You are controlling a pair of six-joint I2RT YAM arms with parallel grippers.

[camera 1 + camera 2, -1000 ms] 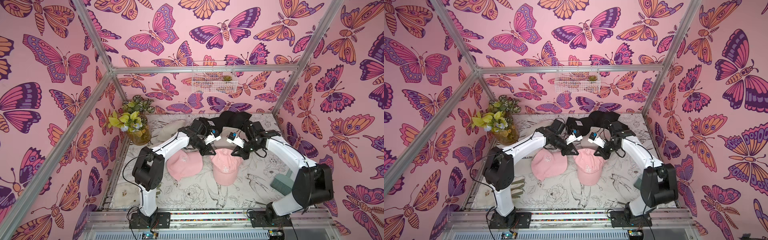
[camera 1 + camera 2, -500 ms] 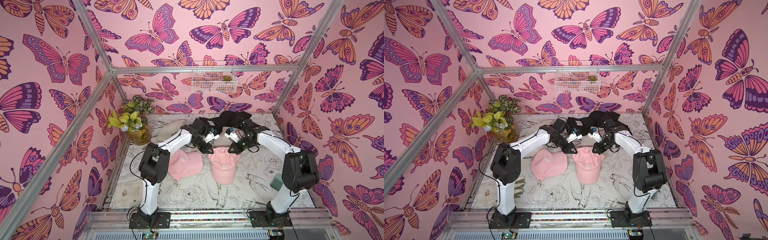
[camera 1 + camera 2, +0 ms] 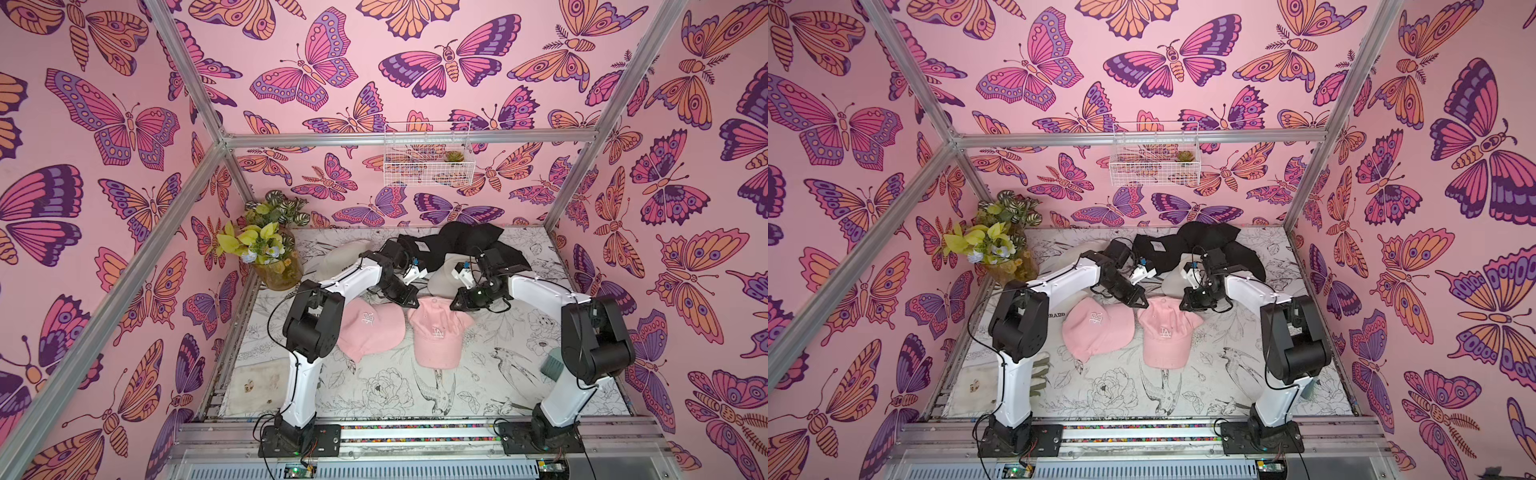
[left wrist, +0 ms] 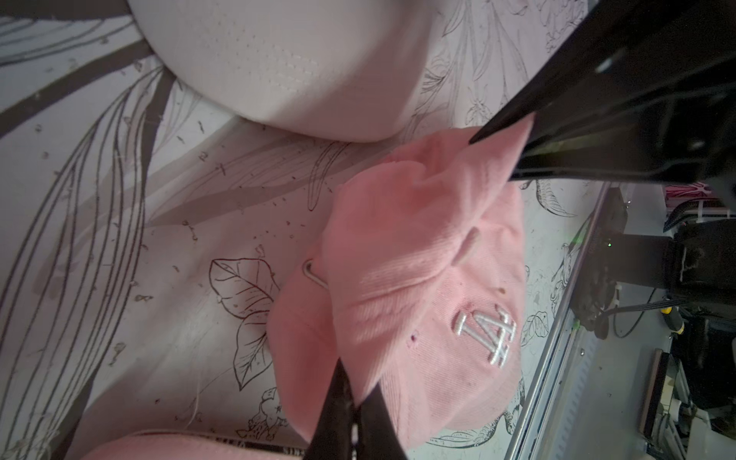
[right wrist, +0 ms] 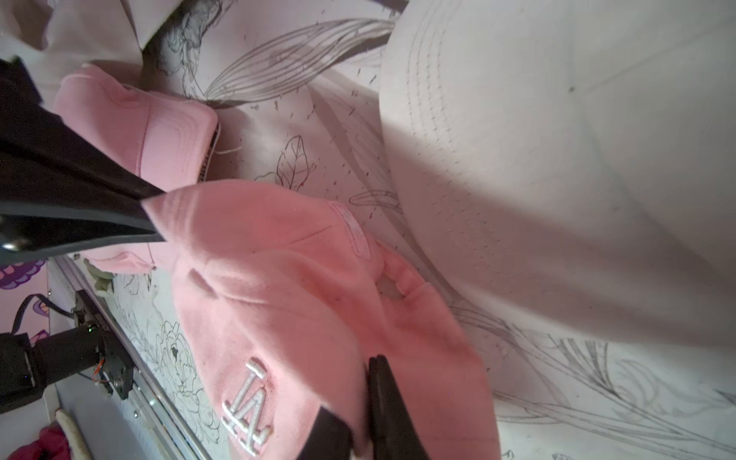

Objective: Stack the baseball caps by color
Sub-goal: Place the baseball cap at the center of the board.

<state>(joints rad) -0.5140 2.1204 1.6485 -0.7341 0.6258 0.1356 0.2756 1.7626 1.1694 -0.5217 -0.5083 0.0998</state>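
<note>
While both arms reach in over the table (image 3: 498, 374), the pink LA cap (image 3: 436, 332) lies near its middle, with its brim toward the robot's bases and its rear edge between the two tools.

Left gripper (image 3: 410, 298): closed on the rear rim of the LA cap, at the corner nearest the other pink cap (image 3: 370, 328). In the left wrist view its black fingers (image 4: 338, 414) meet on a fold of the pink fabric.

Right gripper (image 3: 456, 304): set at the opposite rear corner of the same cap. In the right wrist view the right gripper (image 5: 350, 392) has its jaws narrowly parted with pink fabric between them. Whether they clamp that fabric cannot be told.

The crown of the LA cap (image 5: 298, 298) is creased and bunched between the two tips, and its white monogram faces up. The other pink cap lies just beside it, on the left arm's side. A cream cap (image 3: 442, 276) sits just behind the LA cap, between the two wrists. Black caps (image 3: 465, 243) are heaped behind that, near the back wall. Both top views show the tips at the same two rear corners.
</note>
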